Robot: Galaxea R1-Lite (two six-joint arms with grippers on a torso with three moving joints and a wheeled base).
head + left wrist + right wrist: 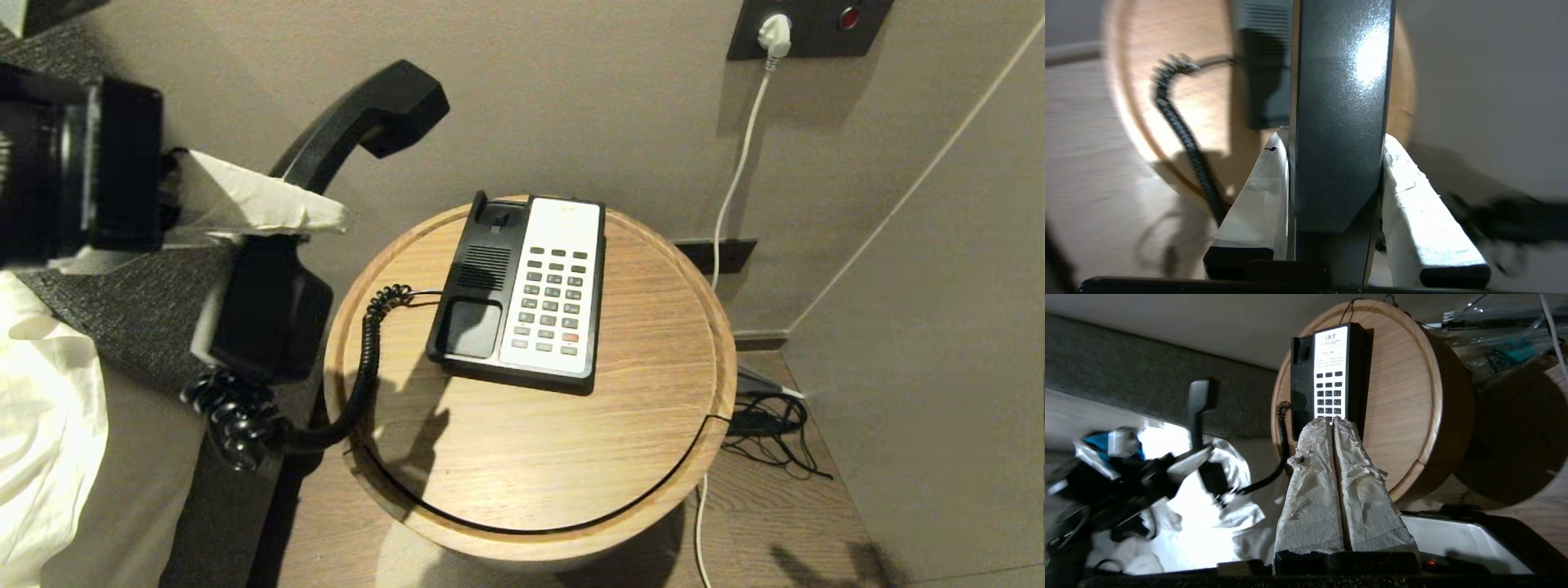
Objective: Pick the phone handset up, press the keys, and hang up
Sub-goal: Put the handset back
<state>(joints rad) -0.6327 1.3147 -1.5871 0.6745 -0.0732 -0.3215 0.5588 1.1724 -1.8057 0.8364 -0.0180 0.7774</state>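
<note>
The round wooden table (637, 425) fills the middle of the head view, its raised rim running from 9 o'clock round to 3 o'clock. At 9 o'clock, off the table, lies a bed (49, 425) with a white sheet and a dark grey edge. The phone base (522, 294) sits on the table a little toward 12 o'clock of its middle, with the empty black cradle on its 9 o'clock side and the white keypad on its 3 o'clock side.

The handset (326, 155) is up in the air at about 10 o'clock from the base, clear of the table and over the bed's edge, tilted with one end toward the wall. The left gripper (269, 237) is clamped on its middle; in the left wrist view its white-wrapped fingers (1257, 196) press both flanks of the handset (1339, 122).

The coiled cord (359, 384) hangs from the handset's lower end, bunches at 8 o'clock, then climbs over the rim to the base.

The right gripper (1334, 422) shows only in its own view, fingers pressed together, empty, pointing at the keypad from short of the table.

A white plug (774, 34) sits in the wall socket at 1 o'clock.
</note>
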